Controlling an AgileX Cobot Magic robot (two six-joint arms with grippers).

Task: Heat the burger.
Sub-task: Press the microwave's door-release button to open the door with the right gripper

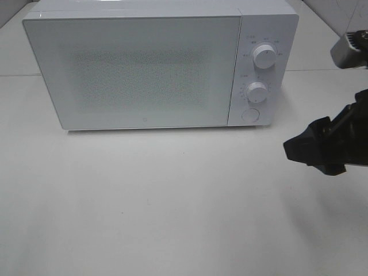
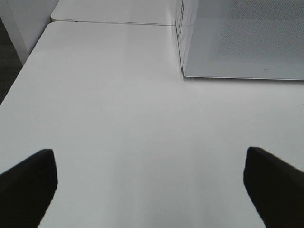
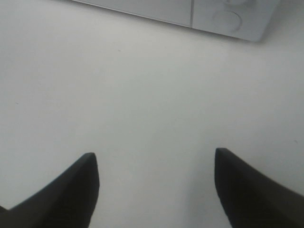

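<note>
step: microwave (image 1: 149, 69) shut, burger unseen — inside, I judge | my left hand (image 2: 148, 150) gapes wide, empty | my right hand (image 3: 154, 152) open, empty | next: reach the lower knob (image 1: 257, 91) — pinch and turn

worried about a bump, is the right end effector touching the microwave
Apart. The right wrist view shows a wide stretch of bare table between the right end effector and the microwave; the exterior high view agrees.
</note>
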